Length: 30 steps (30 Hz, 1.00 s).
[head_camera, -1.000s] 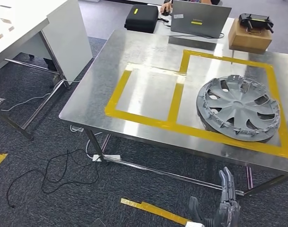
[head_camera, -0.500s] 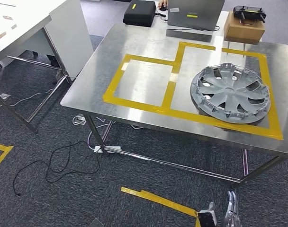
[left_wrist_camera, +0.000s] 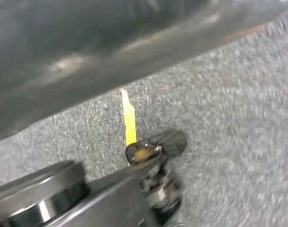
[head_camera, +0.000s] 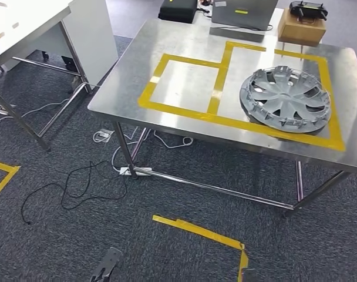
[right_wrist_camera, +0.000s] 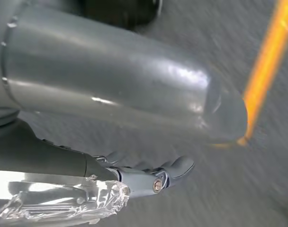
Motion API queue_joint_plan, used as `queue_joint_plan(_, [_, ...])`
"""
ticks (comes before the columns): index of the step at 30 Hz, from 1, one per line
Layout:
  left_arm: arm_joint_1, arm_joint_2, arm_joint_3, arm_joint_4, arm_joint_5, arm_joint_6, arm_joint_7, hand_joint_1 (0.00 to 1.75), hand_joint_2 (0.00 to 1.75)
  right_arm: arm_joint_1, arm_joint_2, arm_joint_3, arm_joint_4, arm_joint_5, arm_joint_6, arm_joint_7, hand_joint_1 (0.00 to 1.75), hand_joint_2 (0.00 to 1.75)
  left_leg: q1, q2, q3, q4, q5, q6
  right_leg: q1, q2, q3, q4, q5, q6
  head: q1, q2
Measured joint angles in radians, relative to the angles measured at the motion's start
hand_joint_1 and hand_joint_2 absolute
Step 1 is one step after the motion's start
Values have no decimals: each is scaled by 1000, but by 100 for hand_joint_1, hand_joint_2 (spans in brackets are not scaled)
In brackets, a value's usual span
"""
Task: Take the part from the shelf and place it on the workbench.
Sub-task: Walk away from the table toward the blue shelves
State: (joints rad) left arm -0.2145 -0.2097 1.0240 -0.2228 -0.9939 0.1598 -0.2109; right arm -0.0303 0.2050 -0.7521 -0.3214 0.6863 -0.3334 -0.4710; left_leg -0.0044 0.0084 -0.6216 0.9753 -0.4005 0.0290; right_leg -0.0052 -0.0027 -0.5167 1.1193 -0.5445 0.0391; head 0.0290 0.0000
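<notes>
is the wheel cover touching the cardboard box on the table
Apart. The head view shows bare steel table and a strip of yellow tape between the wheel cover and the cardboard box.

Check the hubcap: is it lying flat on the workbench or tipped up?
Flat. The hubcap lies on the workbench inside the right-hand yellow tape square, ribbed inner side up.

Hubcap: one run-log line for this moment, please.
part: grey plastic hubcap flat on steel workbench, right yellow-tape square | right robot hand: empty, fingers extended | left robot hand: blurred
</notes>
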Motion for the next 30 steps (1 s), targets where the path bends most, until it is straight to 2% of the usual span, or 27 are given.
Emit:
queue_joint_plan(1, [-16, 0, 9, 0, 13, 14, 14, 0, 0, -8, 1, -2, 13, 9, 20, 29, 0, 0, -2, -1, -8, 2, 12, -4, 1, 0, 59, -84, -5, -6, 0, 0])
queue_joint_plan(2, [-33, -1, 19, 0, 26, 29, 30, 0, 0, -17, 2, -2, 24, 22, 34, 58, 0, 0, -4, -1, -15, 3, 24, -8, 4, 0, 97, -144, -15, -11, -1, 0])
queue_joint_plan(3, [-53, -1, 31, 0, 40, 45, 47, 0, 0, -26, 4, -2, 35, 38, 38, 89, 0, 0, -4, -1, -21, 2, 36, -14, 6, 0, 116, -180, -23, -15, -1, 0])
queue_joint_plan(5, [-93, -1, 57, 0, 69, 87, 77, 0, 0, -43, 7, -1, 53, 68, 40, 154, 0, 0, -1, -3, -31, 2, 51, -26, 8, -2, 101, -189, -13, -28, -1, 0])
queue_joint_plan(6, [-112, 0, 71, 0, 83, 107, 91, 0, 0, -53, 9, 0, 59, 81, 44, 185, 0, 0, 1, -4, -39, 12, 33, -33, 7, -4, 90, -188, -1, -38, -1, 0])
queue_joint_plan(7, [-129, 0, 84, 0, 93, 123, 103, 0, 0, -62, 11, 2, 64, 91, 52, 209, 0, 0, 3, -5, -49, 41, -6, -38, 6, -6, 76, -188, 13, -47, -3, 0])
queue_joint_plan(8, [-146, 2, 96, 0, 100, 132, 112, 0, 0, -72, 14, 5, 68, 99, 60, 225, 0, 0, 6, -6, -63, 89, -61, -43, 5, -7, 61, -188, 26, -54, -5, 0])
queue_joint_plan(9, [-160, 3, 106, 0, 104, 135, 118, 0, 0, -80, 15, 8, 71, 103, 65, 234, 0, 0, 7, -6, -77, 155, -116, -47, 6, -8, 47, -187, 40, -58, -7, 0])
queue_joint_plan(10, [-171, 5, 113, 0, 106, 135, 121, 0, 0, -86, 16, 10, 74, 106, 68, 238, 0, 0, 8, -6, -89, 223, -153, -51, 6, -8, 31, -184, 54, -58, -8, 0])
queue_joint_plan(11, [-180, 7, 119, 0, 108, 135, 122, 0, 0, -90, 17, 12, 76, 108, 70, 240, 0, 0, 9, -6, -91, 276, -163, -53, 7, -9, 14, -180, 67, -57, -8, 0])
queue_joint_plan(12, [-185, 8, 125, 0, 110, 135, 122, 0, 0, -92, 17, 13, 78, 109, 71, 240, 0, 0, 10, -6, -82, 301, -151, -55, 7, -9, -4, -174, 79, -55, -8, 0])
queue_joint_plan(13, [-188, 9, 130, 0, 111, 135, 122, 0, 0, -93, 17, 14, 80, 110, 74, 240, 0, 0, 11, -6, -55, 289, -124, -54, 6, -9, -25, -167, 89, -52, -8, 0])
queue_joint_plan(14, [-191, 9, 134, 0, 113, 135, 122, 0, 0, -93, 17, 15, 81, 112, 77, 240, 0, 0, 12, -6, -12, 244, -100, -53, 6, -9, -43, -157, 97, -49, -8, 0])
queue_joint_plan(15, [-195, 10, 136, 0, 114, 137, 122, 0, 0, -93, 17, 16, 83, 115, 83, 243, 0, 0, 12, -6, 42, 177, -91, -50, 7, -9, -60, -147, 103, -45, -9, 0])
queue_joint_plan(16, [-201, 10, 139, 0, 116, 140, 125, 0, 0, -94, 18, 18, 84, 121, 91, 250, 0, 0, 11, -6, 91, 108, -96, -46, 9, -9, -74, -137, 109, -40, -8, 0])
queue_joint_plan(17, [-210, 12, 141, 0, 118, 146, 133, 0, 0, -96, 18, 21, 85, 128, 99, 261, 0, 0, 10, -7, 124, 55, -109, -42, 10, -10, -85, -128, 115, -34, -9, 0])
queue_joint_plan(18, [-221, 15, 146, 0, 120, 153, 150, 0, 0, -99, 19, 25, 87, 139, 110, 279, 0, 0, 9, -7, 139, 25, -120, -37, 12, -11, -95, -123, 123, -29, -8, 0])
queue_joint_plan(20, [-252, 27, 156, 1, 123, 167, 208, 0, 0, -104, 19, 37, 90, 164, 137, 315, 0, 0, 9, -7, 124, 13, -112, -24, 11, -11, -110, -120, 138, -19, -9, 0])
queue_joint_plan(21, [-274, 33, 161, 1, 123, 174, 243, 0, 0, -106, 19, 44, 91, 177, 153, 331, 0, 0, 10, -5, 112, 13, -100, -15, 10, -9, -120, -112, 125, -13, -8, 0])
queue_joint_plan(22, [-299, 41, 165, 1, 123, 183, 276, 0, 0, -108, 19, 51, 92, 189, 169, 341, 0, 0, 11, -4, 98, 11, -87, -7, 9, -6, -136, -87, 94, -7, -6, 0])
queue_joint_plan(23, [-328, 50, 170, 1, 123, 192, 308, 0, 0, -109, 19, 59, 92, 200, 185, 348, 0, 0, 12, -3, 82, 11, -72, -1, 7, -3, -154, -42, 46, -2, -5, 0])
queue_joint_plan(25, [-388, 66, 179, 1, 123, 213, 370, 0, 0, -112, 18, 76, 93, 222, 216, 354, 0, 0, 11, -3, 46, 11, -44, 4, 4, -1, -191, 85, -45, 5, -3, 0])
queue_joint_plan(26, [-417, 72, 184, 1, 122, 223, 403, 0, 0, -114, 17, 84, 93, 231, 231, 355, 0, 0, 11, -4, 27, 12, -29, 4, 4, -1, -198, 139, -61, 7, -3, 0])
queue_joint_plan(27, [-445, 77, 188, 1, 116, 232, 435, 0, 0, -116, 16, 92, 93, 237, 242, 353, 0, 0, 10, -4, 8, 12, -15, 3, 3, -1, -192, 168, -53, 8, -3, 0])
queue_joint_plan(28, [-464, 82, 189, 1, 104, 230, 453, 0, 0, -117, 15, 100, 93, 237, 247, 347, 0, 0, 10, -5, -10, 13, 0, 1, 3, -1, -169, 164, -27, 6, -2, 0])
queue_joint_plan(29, [-463, 92, 189, 1, 87, 205, 441, 0, 0, -116, 11, 104, 93, 226, 246, 330, 0, 0, 10, -6, -24, 13, 12, -2, 3, 0, -127, 127, 3, 3, -1, 0])
queue_joint_plan(30, [-438, 106, 186, 0, 69, 153, 390, 0, 0, -114, 5, 103, 93, 208, 241, 304, 0, 0, 9, -4, -32, 13, 20, -6, 4, 3, -67, 60, 18, -2, 0, 0])
